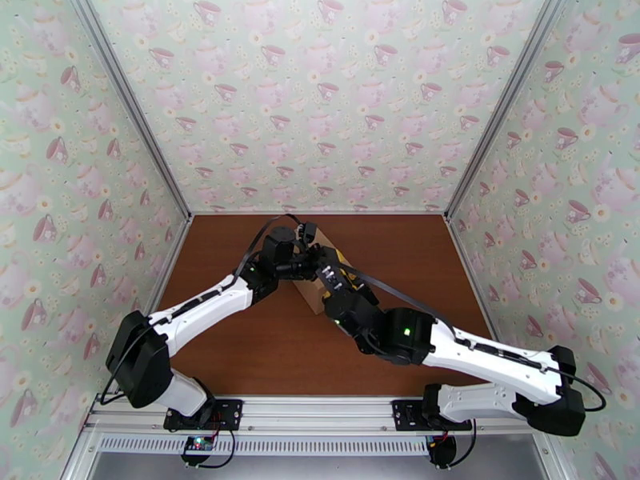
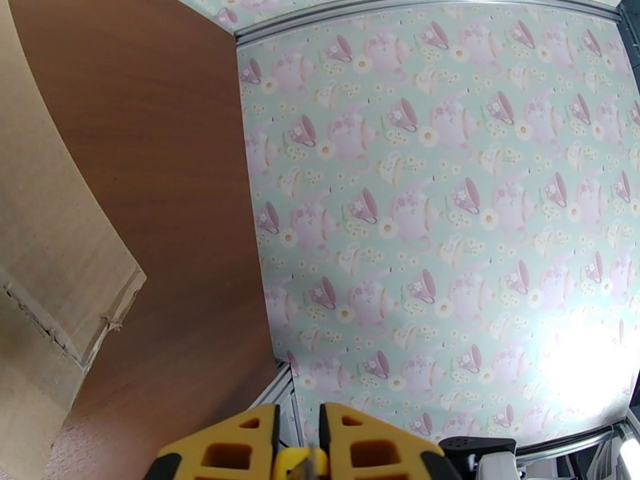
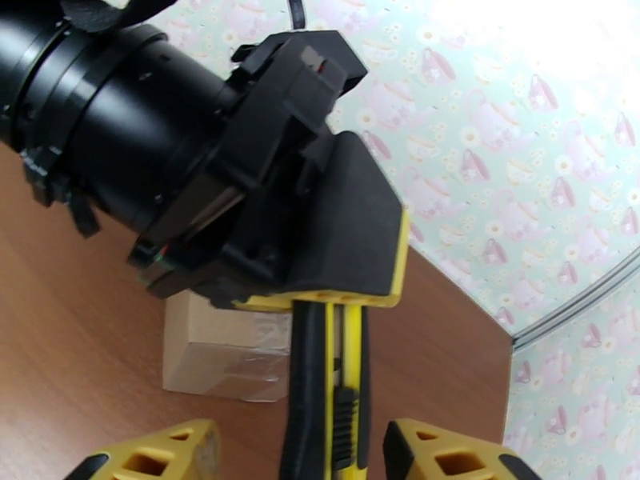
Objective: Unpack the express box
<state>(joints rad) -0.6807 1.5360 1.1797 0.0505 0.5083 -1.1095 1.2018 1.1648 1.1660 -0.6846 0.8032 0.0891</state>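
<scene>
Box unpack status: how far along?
Done: the left gripper has a utility knife clamped, and both arms are at the express box. In hand: the right gripper sits open on either side of the knife's handle, possibly a handover. Left: clear tape shows on the box's end; I cannot tell whether the top seam is cut, so opening and emptying likely remain.

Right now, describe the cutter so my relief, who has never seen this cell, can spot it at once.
On the brown table, both arms meet over the cardboard express box. There the left gripper clamps a slim utility knife. Unlike the plain brown box, it is black and yellow with a ridged black slider.
</scene>
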